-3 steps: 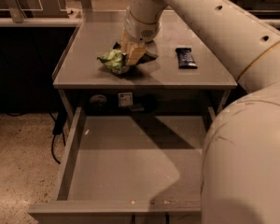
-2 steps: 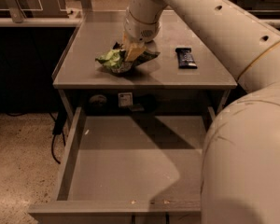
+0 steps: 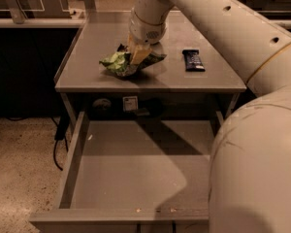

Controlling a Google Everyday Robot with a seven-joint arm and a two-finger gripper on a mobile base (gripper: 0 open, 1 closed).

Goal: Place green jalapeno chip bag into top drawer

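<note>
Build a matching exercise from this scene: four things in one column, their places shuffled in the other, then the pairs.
1 green jalapeno chip bag
2 dark bar wrapper
3 top drawer
4 gripper

A pulled open, below the table
B down against the bag
C right part of the tabletop, lying alone
D middle of the tabletop, crumpled

Pairs: 1-D, 2-C, 3-A, 4-B
</note>
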